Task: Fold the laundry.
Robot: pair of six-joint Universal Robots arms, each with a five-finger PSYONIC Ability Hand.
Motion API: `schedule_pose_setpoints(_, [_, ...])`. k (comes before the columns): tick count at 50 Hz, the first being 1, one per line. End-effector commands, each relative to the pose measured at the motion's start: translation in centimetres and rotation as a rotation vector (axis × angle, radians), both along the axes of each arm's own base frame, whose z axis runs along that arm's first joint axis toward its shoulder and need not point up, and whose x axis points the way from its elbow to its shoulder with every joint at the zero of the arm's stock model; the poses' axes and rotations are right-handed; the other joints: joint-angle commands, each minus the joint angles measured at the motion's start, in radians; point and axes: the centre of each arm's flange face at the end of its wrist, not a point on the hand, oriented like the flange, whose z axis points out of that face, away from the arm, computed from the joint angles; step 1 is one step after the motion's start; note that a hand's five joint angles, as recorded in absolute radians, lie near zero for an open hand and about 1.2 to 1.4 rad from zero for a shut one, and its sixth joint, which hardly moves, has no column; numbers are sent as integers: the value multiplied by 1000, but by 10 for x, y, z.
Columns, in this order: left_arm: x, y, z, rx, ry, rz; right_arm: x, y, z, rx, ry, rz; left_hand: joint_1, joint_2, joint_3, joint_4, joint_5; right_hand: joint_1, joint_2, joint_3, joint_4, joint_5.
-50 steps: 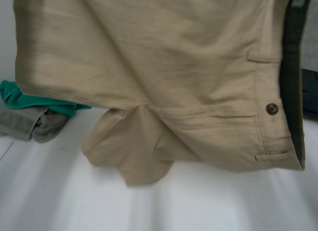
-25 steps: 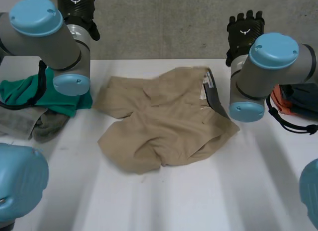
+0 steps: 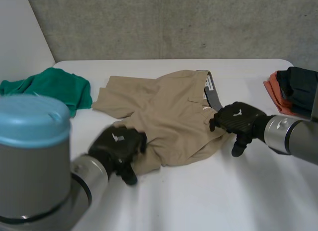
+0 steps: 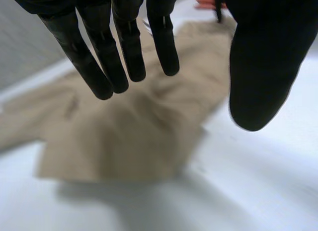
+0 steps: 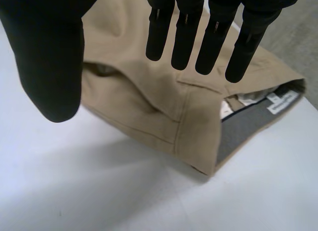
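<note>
Nearest us, our left hand [image 3: 117, 147] hovers at the near leg hem of the shorts [image 3: 169, 116]. Its fingers [image 4: 163, 42] are straight, spread wide from the thumb and hold nothing. We judge it is set there to take that hem for a fold. The shorts lie crumpled but roughly flat mid-counter [image 3: 208, 201], beneath and just beyond those fingertips; whether they touch the cloth we cannot tell. A little farther, our right hand [image 3: 237, 120] sits at the waistband end, its fingers [image 5: 186, 37] likewise straight and empty, with the waistband corner and its grey lining under them. The hands likely flank the shorts to grip opposite ends. Farther off, a green cloth [image 3: 54, 87] and a dark pile [image 3: 298, 87] lie at the counter's sides, well apart.
</note>
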Motion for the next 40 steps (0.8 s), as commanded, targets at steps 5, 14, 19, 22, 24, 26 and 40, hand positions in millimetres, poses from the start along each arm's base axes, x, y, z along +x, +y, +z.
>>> schedule_pose_setpoints(5, [-11, -29, -41, 25, -71, 79, 20, -26, -50, -169, -85, 20, -166, -167, -165, -161, -159, -8, -7, -8, -11, -12])
schedule_pose_setpoints(14, [-18, -64, -64, -64, -157, 128, 31, -38, -75, -246, -89, 25, -175, -176, -174, -170, -168, 97, 99, 98, 94, 93])
schedule_pose_setpoints(19, [-26, -79, -68, -152, -165, 149, 33, -40, -79, -275, -67, 8, -90, -91, -89, -85, -83, 590, 591, 590, 586, 585])
schedule_pose_setpoints(22, [-34, -85, -71, -211, -164, 143, 35, -40, -76, -300, -68, -14, 13, 12, 13, 18, 19, 873, 875, 874, 870, 869])
schedule_pose_setpoints(24, [-40, -91, -77, -251, -175, 139, 34, -38, -71, -309, -67, -33, 103, 102, 104, 108, 110, 873, 875, 874, 870, 869])
schedule_pose_setpoints(26, [-42, -95, -82, -273, -189, 138, 33, -35, -68, -305, -67, -42, 189, 188, 189, 194, 195, 873, 875, 874, 870, 869])
schedule_pose_setpoints(40, [-18, -100, -32, -406, -206, 203, 16, 2, -32, -186, 7, -135, 794, 793, 794, 799, 800, 873, 875, 874, 870, 869])
